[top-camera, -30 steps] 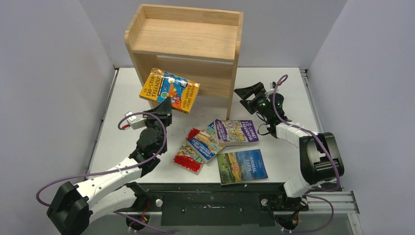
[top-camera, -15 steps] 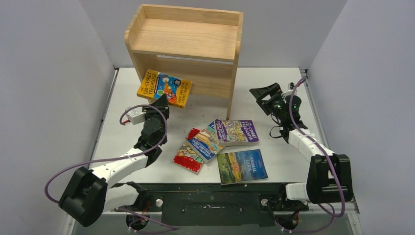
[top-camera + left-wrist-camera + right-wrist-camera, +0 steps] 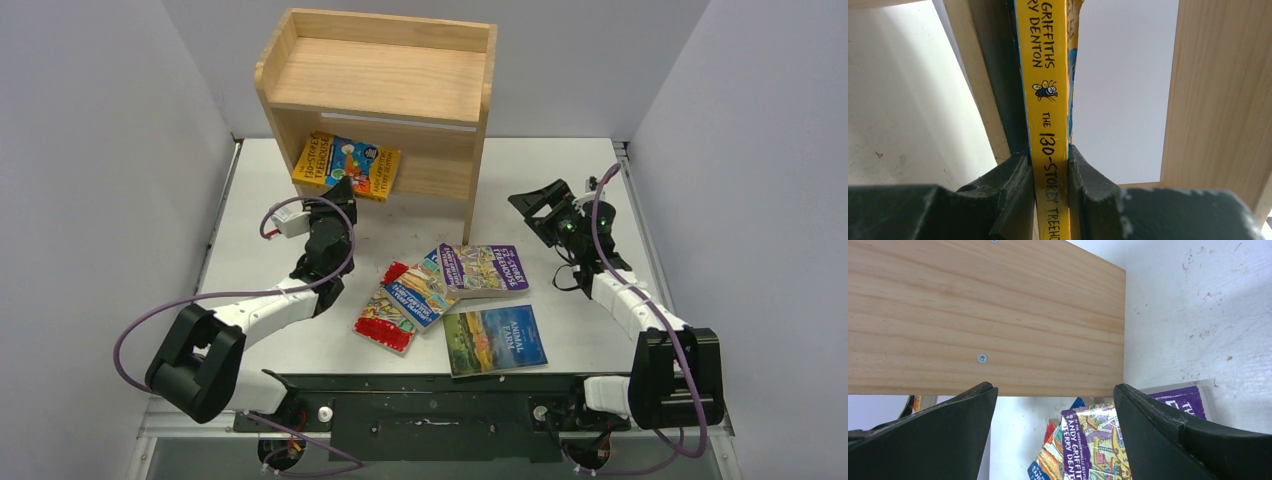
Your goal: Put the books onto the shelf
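None shelved. My left tool point(image 3: 342, 190) is clamped on the yellow book point(image 3: 350, 160), its far edge inside the shelf point(image 3: 380, 75) opening, 11 o'clock on the bench point(image 3: 255, 185). Four other books point(image 3: 440, 285) lie loose at the shelf's 6 o'clock. Right tool point(image 3: 535, 200) spread wide, empty. Left wrist view alone shows the spine pinched; top view alone shows all four.

A scuffed white table point(image 3: 520, 160) — pale grey panels point(image 3: 100, 150) on three sides, a dark rail point(image 3: 430, 405) along its near edge.
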Robot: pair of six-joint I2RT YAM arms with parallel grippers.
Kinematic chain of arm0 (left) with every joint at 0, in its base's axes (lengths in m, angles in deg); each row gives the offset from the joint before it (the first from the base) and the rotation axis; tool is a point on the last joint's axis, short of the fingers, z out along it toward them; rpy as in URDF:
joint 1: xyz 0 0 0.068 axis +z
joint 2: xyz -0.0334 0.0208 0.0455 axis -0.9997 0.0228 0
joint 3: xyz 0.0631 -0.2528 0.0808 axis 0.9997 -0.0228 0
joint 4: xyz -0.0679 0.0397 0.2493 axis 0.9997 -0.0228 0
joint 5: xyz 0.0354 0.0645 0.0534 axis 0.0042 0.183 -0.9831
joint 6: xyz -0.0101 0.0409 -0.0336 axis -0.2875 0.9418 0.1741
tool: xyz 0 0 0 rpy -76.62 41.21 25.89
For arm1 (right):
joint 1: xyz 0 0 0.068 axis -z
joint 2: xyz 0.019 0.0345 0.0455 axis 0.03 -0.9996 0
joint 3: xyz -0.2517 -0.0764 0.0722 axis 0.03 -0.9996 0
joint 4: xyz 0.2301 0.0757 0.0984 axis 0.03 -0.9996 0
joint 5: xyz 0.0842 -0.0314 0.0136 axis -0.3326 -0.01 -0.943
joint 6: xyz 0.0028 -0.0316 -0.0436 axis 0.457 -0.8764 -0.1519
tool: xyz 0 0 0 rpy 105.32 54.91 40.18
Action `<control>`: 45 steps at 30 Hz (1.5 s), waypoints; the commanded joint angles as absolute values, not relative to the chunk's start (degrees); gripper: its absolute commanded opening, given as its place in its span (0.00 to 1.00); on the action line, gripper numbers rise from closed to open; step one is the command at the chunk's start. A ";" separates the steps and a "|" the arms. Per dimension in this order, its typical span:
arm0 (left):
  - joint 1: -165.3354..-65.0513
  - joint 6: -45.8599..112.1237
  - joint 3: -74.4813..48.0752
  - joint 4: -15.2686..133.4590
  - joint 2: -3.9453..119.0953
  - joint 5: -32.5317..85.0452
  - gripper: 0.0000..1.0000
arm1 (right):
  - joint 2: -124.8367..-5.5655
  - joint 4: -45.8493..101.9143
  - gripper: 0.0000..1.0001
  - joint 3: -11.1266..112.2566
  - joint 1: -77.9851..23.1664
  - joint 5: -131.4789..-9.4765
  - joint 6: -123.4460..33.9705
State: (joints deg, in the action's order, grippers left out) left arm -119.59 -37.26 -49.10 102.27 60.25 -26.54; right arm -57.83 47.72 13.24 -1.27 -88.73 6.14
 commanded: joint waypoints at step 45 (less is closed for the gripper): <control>-104.39 -41.68 -49.03 84.03 47.43 14.26 0.96 | -50.14 44.51 0.90 13.88 -2.37 -85.24 1.71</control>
State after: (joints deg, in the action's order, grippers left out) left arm -104.84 -43.89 -48.84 78.31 48.21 9.02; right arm -50.31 41.73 13.26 -1.81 -85.56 2.18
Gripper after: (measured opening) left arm 0.965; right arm 0.900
